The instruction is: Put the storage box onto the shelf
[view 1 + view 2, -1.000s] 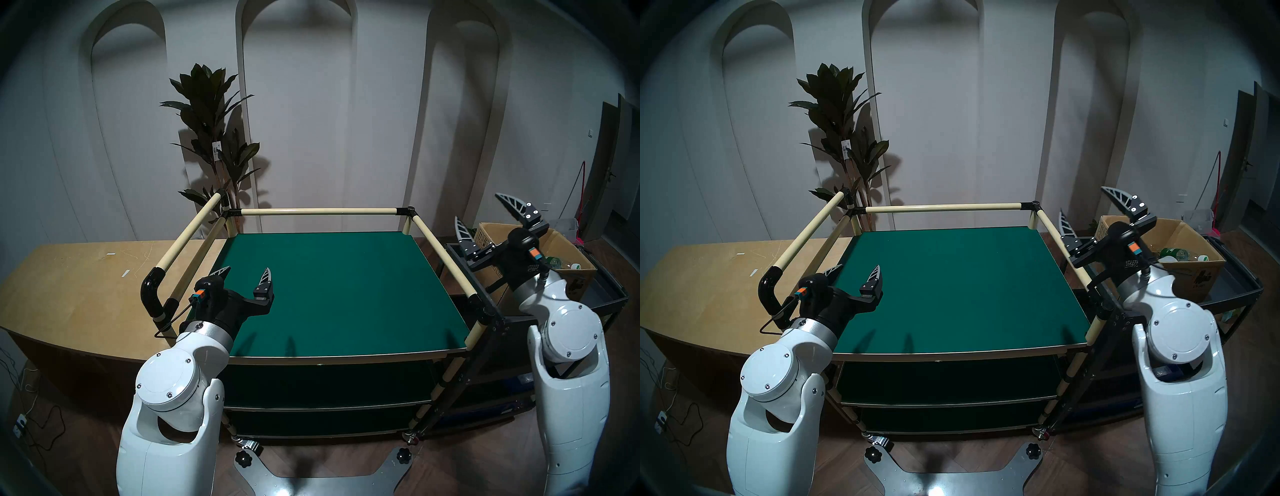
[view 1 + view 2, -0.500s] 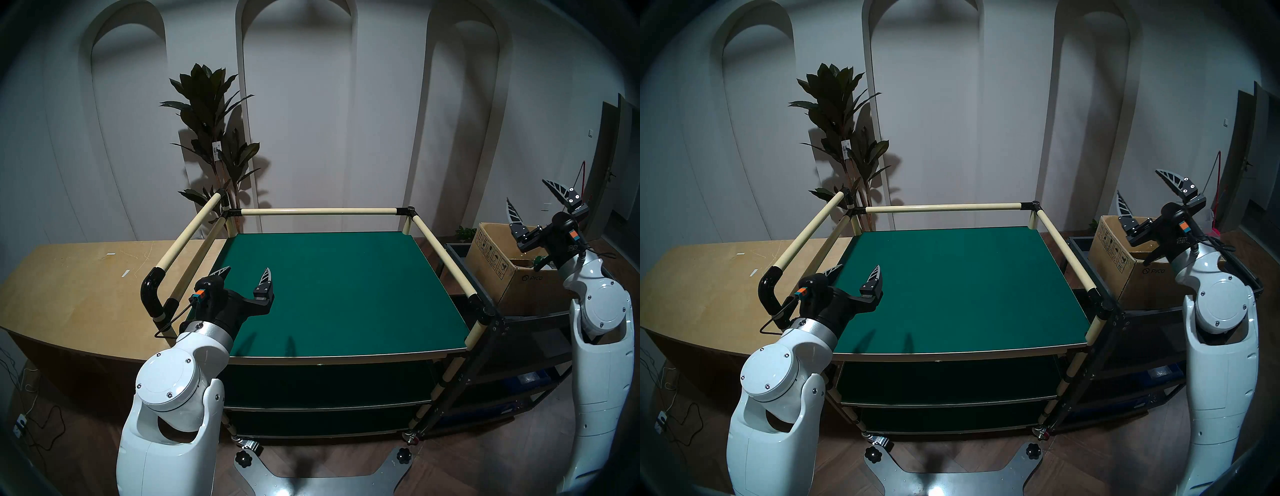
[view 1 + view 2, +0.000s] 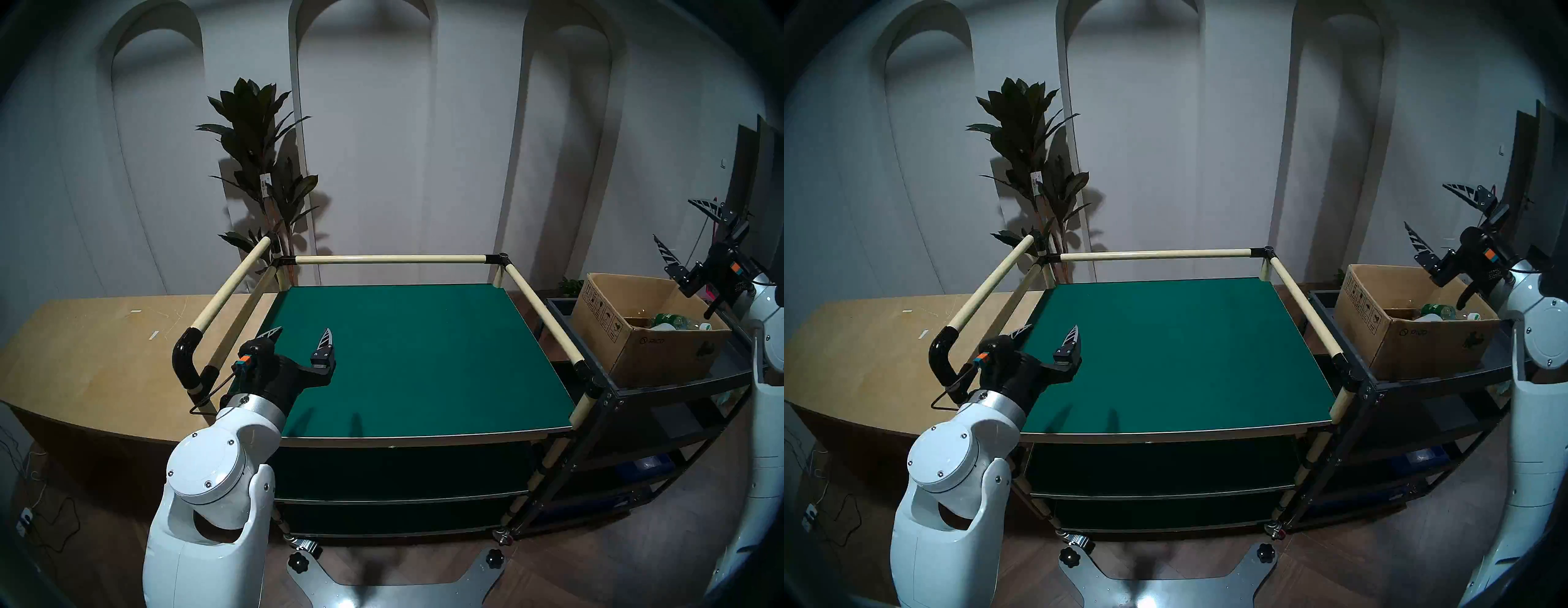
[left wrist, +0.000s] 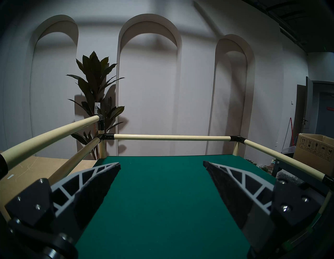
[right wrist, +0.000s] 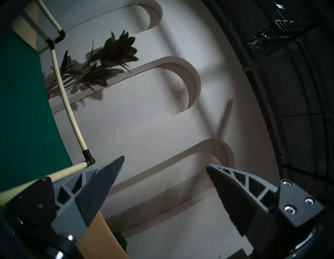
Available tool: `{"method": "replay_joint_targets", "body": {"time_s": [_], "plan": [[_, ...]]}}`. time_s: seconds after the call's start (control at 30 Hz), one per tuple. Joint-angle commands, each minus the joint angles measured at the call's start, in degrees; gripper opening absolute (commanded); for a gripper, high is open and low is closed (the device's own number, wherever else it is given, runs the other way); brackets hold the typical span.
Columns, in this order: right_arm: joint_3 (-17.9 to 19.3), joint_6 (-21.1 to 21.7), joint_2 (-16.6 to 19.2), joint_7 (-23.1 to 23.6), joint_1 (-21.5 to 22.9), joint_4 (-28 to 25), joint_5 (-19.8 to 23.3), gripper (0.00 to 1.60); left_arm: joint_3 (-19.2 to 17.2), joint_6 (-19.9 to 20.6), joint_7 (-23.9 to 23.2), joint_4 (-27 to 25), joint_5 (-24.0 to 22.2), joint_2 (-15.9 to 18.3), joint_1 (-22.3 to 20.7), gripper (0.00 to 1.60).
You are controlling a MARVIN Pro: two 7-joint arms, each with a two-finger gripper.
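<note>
The storage box (image 3: 649, 339), brown cardboard with its top open and a PICO logo on its side, stands on the black cart's top tray to the right of the shelf (image 3: 415, 361). It also shows in the other head view (image 3: 1412, 339) and at the left wrist view's right edge (image 4: 314, 150). The shelf's green top board is bare. My right gripper (image 3: 674, 220) hangs open and empty above the box's far right corner, fingers pointing up and left. My left gripper (image 3: 303, 335) hovers open and empty over the board's near left part (image 4: 161, 166).
A black metal cart (image 3: 679, 382) stands against the shelf's right side. Bottles (image 3: 670, 320) lie inside the box. Cream rails (image 3: 390, 259) fence the shelf's back and sides. A wooden table (image 3: 85, 352) is on the left, a potted plant (image 3: 263, 170) behind.
My right arm has swung to the right and upward, from in front of the box to beyond its right edge, jaws still wide. The left arm has not moved.
</note>
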Motion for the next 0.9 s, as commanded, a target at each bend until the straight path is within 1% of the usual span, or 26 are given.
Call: {"method": "replay_joint_targets", "body": {"time_s": [0.0,0.03,0.1,0.17,0.2,0.23,0.27,0.3,0.37,0.4,0.43,0.47,0.5,0.53,0.57,0.73,0.83,0.87], "plan": [[2.9,-1.4,5.8,5.9,5.0,0.1,-1.1,1.60,0.0,-0.2,-0.1,-0.8,0.0,0.0,-0.4,1.60],[3.1,-1.5,6.9,7.4,5.4,0.4,-1.2,1.60,0.0,-0.2,-0.1,-0.8,0.0,0.0,-0.4,1.60],[3.4,-1.8,7.6,9.2,6.3,0.6,-1.4,1.60,0.0,-0.2,-0.1,-0.8,0.0,0.0,-0.4,1.60],[3.3,-2.0,9.4,12.1,7.2,1.5,-1.5,1.60,0.0,-0.2,-0.1,-0.8,0.0,0.0,-0.4,1.60],[3.2,-2.1,9.1,12.7,7.6,1.6,-1.8,1.60,0.0,-0.2,-0.1,-0.8,0.0,0.0,-0.4,1.60],[3.0,-2.2,11.0,14.5,7.8,2.4,-1.6,1.60,0.0,-0.2,-0.1,-0.8,0.0,0.0,-0.4,1.60],[2.8,-2.5,9.8,14.6,8.4,2.6,-2.1,1.60,0.0,-0.2,-0.1,-0.8,0.0,0.0,-0.4,1.60],[2.7,-2.5,11.4,16.7,8.6,3.6,-2.1,1.60,0.0,-0.2,-0.1,-0.8,0.0,0.0,-0.4,1.60],[2.0,-2.5,12.5,18.9,9.1,5.3,-2.5,1.60,0.1,-0.2,-0.1,-0.8,0.0,0.0,-0.4,1.60],[1.5,-2.4,13.6,20.0,9.1,6.3,-2.7,1.60,0.1,-0.2,0.0,-0.8,0.0,0.0,-0.4,1.60],[1.2,-2.6,12.5,20.2,9.7,6.8,-3.2,1.60,0.1,-0.3,0.0,-0.7,0.0,0.0,-0.4,1.60],[0.7,-2.5,14.0,22.1,9.8,7.9,-3.5,1.60,0.1,-0.3,0.0,-0.7,0.0,0.0,-0.4,1.60],[0.1,-2.5,14.8,22.9,10.2,8.9,-3.7,1.60,0.1,-0.3,0.0,-0.7,0.0,0.0,-0.4,1.60],[-1.4,-2.1,18.5,24.3,9.9,11.1,-3.9,1.60,0.1,-0.3,0.0,-0.7,0.0,0.0,-0.4,1.60],[-1.7,-2.4,16.1,25.1,11.4,11.3,-4.5,1.60,0.1,-0.3,0.0,-0.7,0.0,0.0,-0.4,1.60],[-6.3,-1.8,19.1,28.7,14.1,13.8,-5.5,1.60,0.1,-0.3,0.0,-0.6,0.0,0.0,-0.4,1.60],[-8.5,-1.7,20.4,30.3,15.8,14.4,-6.2,1.60,0.1,-0.2,0.0,-0.6,0.0,0.0,-0.4,1.60],[-9.6,-1.6,21.3,31.1,16.6,14.8,-6.5,1.60,0.1,-0.2,0.0,-0.6,0.0,0.0,-0.4,1.60]]}}
